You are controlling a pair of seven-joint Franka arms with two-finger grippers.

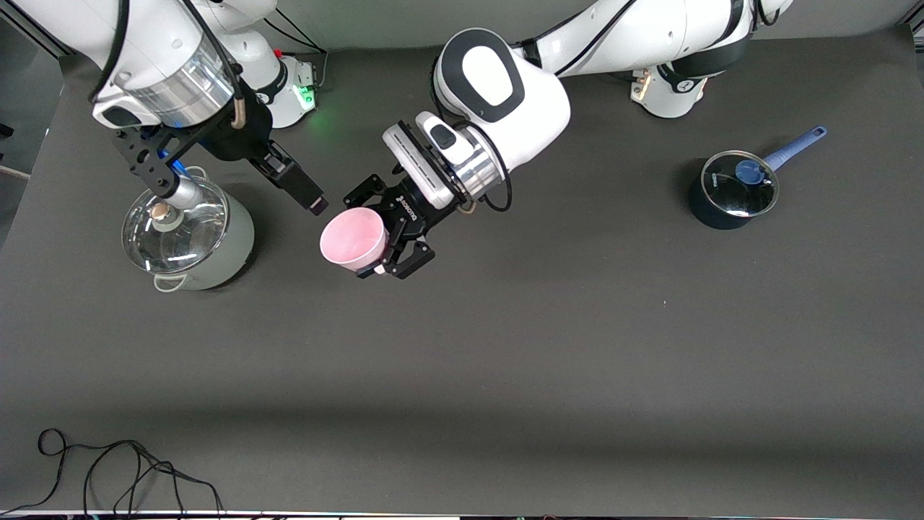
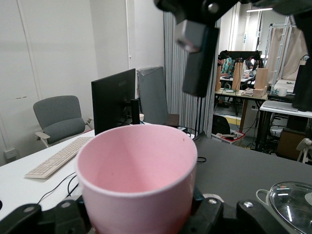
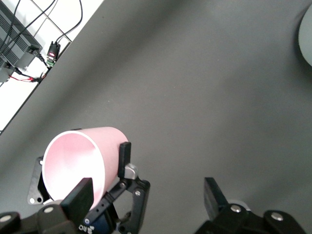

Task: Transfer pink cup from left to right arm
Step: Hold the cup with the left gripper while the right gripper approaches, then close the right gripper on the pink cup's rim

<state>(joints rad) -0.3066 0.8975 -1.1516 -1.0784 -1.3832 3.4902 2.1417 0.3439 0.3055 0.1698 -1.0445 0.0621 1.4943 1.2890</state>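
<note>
Left pincer (image 1: 388, 235) clamps pink cup (image 1: 352, 239) upright — right pincer (image 1: 315, 204) spread beside rim.

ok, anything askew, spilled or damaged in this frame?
Nothing stands out. The left gripper holds the pink cup upright in the air, empty, mouth up, near the open right gripper. Both lidded pots sit upright.

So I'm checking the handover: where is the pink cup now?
In the front view the pink cup is held upright above the table in the left hand, just below the right hand's fingertips, beside the lidded steel pot.
</note>
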